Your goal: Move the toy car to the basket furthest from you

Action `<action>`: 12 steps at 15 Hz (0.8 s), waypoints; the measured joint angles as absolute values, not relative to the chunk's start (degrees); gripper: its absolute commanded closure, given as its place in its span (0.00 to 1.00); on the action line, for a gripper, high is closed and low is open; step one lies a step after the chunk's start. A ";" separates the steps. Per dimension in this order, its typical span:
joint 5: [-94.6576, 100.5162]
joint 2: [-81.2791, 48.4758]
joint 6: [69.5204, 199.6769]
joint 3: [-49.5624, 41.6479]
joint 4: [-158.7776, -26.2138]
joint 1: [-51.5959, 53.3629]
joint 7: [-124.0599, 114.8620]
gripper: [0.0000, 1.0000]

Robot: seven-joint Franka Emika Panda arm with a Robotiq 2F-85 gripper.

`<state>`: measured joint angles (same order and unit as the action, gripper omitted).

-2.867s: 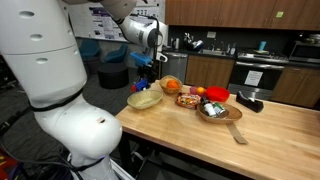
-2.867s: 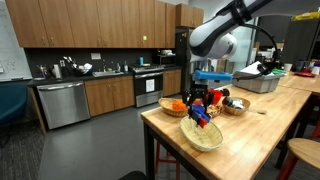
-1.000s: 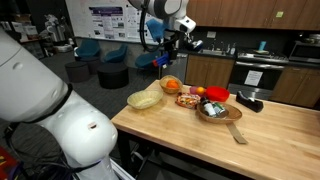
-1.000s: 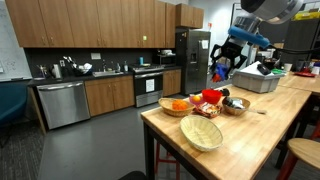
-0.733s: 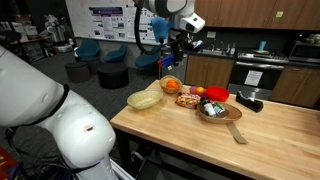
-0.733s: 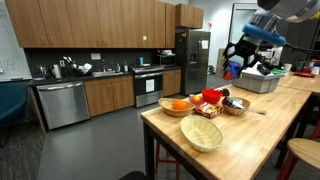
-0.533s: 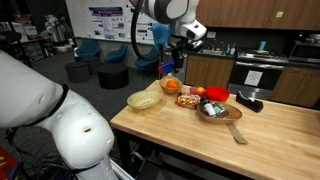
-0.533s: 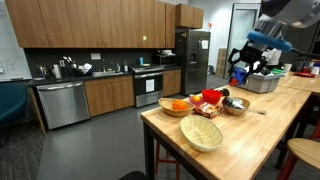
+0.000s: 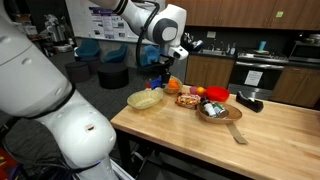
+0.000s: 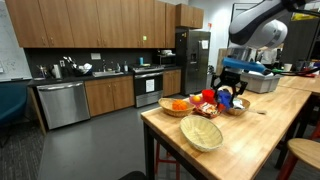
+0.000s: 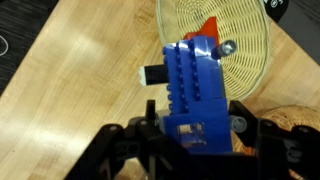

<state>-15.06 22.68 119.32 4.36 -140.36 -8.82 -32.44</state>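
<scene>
Finds the toy car (image 11: 188, 80) clamped in the gripper (image 11: 193, 128) — jaws spread wide against both flanks of the blue body, toward its near end in the wrist view. Places it in the air, clear of the wooden counter (image 11: 70, 70), nose pointing at a pale ribbed basket (image 11: 240, 50). Shows, in an exterior view, as a blue shape hanging just left of the fruit basket (image 9: 172, 86), right of the empty woven basket (image 9: 145, 99). Judges the piece light and rigid: a studded plastic block, hard and fairly slick, so liable to pivot or slide between smooth pads if squeezed off-centre. Rates breakage risk low, though possibly separable if built of clipped parts — cannot tell from here. Recommends taking hold across the flat side walls, near mid-length, never on the wheels or the studded top. Recommends a low, gentle release, since a light hard body may bounce or roll on a basket floor. Cannot settle from these views which basket counts as furthest.
</scene>
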 measured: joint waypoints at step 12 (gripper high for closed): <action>-5.44 4.95 103.04 5.90 -106.25 -3.46 -40.03 0.53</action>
<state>-5.44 4.95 103.04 5.90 -106.25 -3.46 -40.03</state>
